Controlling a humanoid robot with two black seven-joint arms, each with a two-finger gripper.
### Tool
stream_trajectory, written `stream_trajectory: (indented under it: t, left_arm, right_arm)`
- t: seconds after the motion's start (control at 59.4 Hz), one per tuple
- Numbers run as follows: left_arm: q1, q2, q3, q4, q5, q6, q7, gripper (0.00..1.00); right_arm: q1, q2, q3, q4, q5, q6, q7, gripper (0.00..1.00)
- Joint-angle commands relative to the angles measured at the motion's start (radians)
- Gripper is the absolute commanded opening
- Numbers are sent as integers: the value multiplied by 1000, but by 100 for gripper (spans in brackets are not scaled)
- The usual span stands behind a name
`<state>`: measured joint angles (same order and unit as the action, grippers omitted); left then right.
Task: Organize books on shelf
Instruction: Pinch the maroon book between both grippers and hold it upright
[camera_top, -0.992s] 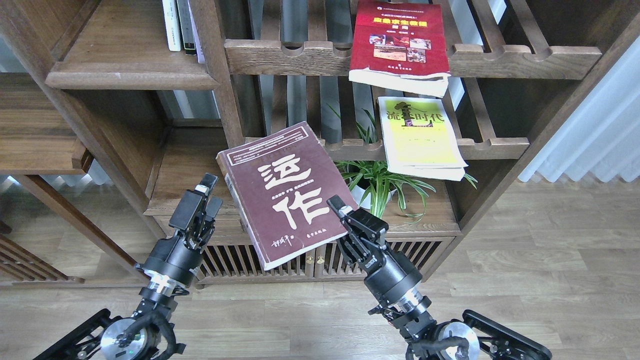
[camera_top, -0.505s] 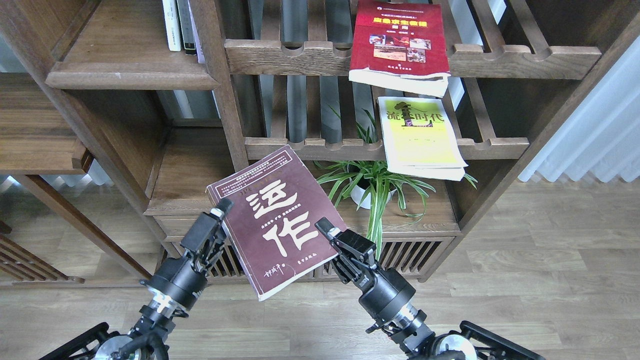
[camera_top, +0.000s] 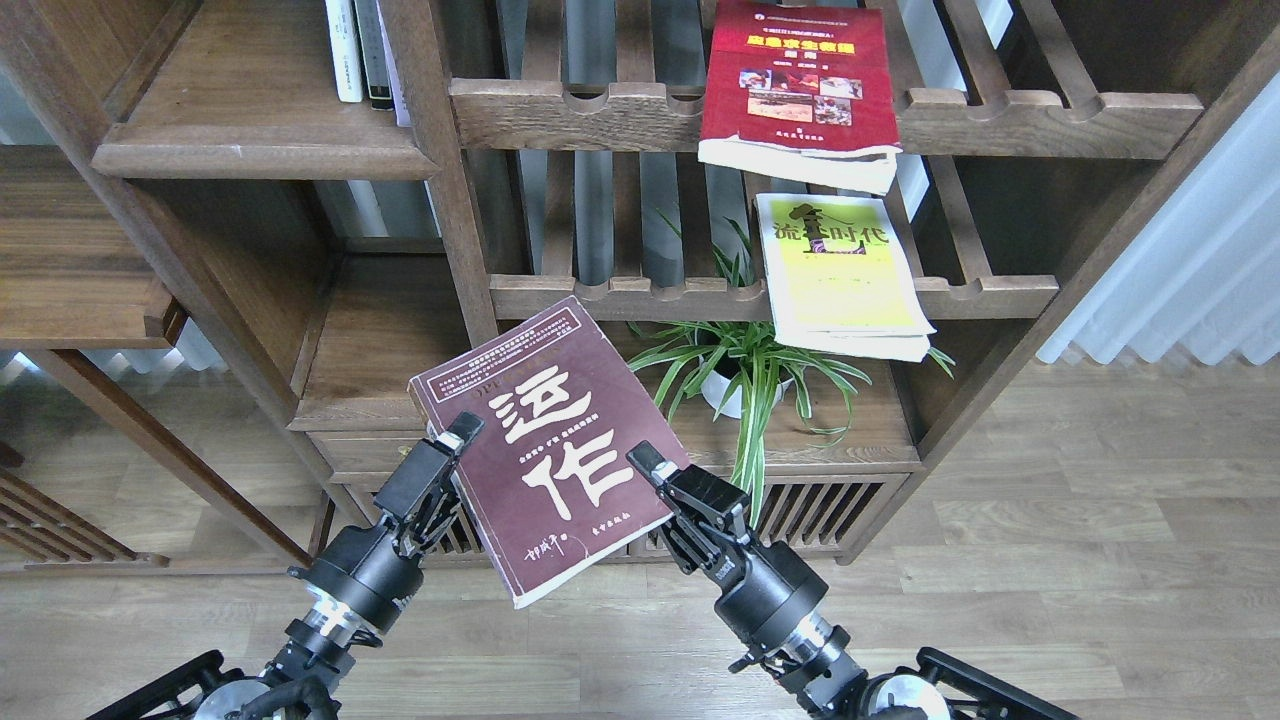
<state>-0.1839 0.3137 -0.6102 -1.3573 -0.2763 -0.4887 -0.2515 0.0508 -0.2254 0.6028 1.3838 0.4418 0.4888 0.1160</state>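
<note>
The wooden bookcase filled the background, its top and left side cut off by the frame. Above and to the left of both hands was the solid brown shelf with a rounded front edge, carrying a few thin upright books whose tops were cropped out. Up and to the right of the hands, the red book lay on a slatted rack, its upper edge cut off; below it the yellow-green book rested on a lower rack, overhanging the rail. A potted plant stood just beyond the right hand, its pot partly hidden by leaves. The maroon book was tilted in the air between the two hands. The left hand was at the book's left edge, one finger lying on the cover; its grip could not be made out. The right hand touched the book's right edge, its second finger hidden, and clamped the book.
</note>
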Motion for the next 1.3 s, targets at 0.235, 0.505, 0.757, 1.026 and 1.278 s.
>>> stream_trajectory:
  t: [0.235,0.505,0.757,1.026,1.278]
  left_arm:
    - [0,5,10,3,2,0,0,59]
    - [1,4,12,3,2,0,-2,38]
    - [1,1,15,3,2,0,-3,15]
    - [3,16,58,1,9,0,-5,10]
    - [6,21,58,0,11,0,-3,10]
  right_arm:
    - [0,15,0,-14,-5,0,-7,8]
    - [0,31,0,-20,-3,0,-7,8]
    - [0,31,2,-20,-5,0,-7,8]
    - [1,31,9,-32,-6,0,-7,8]
    - [1,31,18,-34,-8,0,-7,8]
